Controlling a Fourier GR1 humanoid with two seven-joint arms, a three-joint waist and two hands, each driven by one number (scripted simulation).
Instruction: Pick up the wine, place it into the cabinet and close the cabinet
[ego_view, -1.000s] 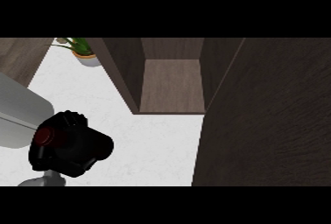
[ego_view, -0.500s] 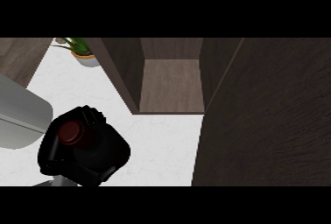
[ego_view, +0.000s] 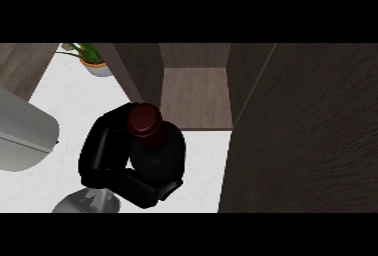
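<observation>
— What is seen of the left hand (ego_view: 103, 145)?

— It is clasped round the wine (ego_view: 148, 131). Fingers (ego_view: 94, 155) and thumb are curled about the bottle's left and near sides. The grey forearm (ego_view: 85, 200) is seen entering from the lower edge, left of the middle.

— How is the wine held?

— Roughly upright, so that its dark red cap (ego_view: 143, 117) is turned towards the view. The dark body below is largely hidden by the hand. Whether it is lifted off the counter (ego_view: 74, 100) cannot be told.

— Where is it placed relative to the cabinet (ego_view: 196, 95)?

— It is held over the white counter, just outside the open compartment and short of the shelf. In the view, the cap is overlapped with the near end of the cabinet's left wall.

— Is the door (ego_view: 310, 135) shown?

— Yes. It is swung open, and the right of the view is filled by it as a dark wood panel.

— What else is found?

— A grey rounded object (ego_view: 22, 135) is seen at the left edge. A potted plant (ego_view: 92, 60) is set on the counter at the far left, beside the cabinet.
</observation>
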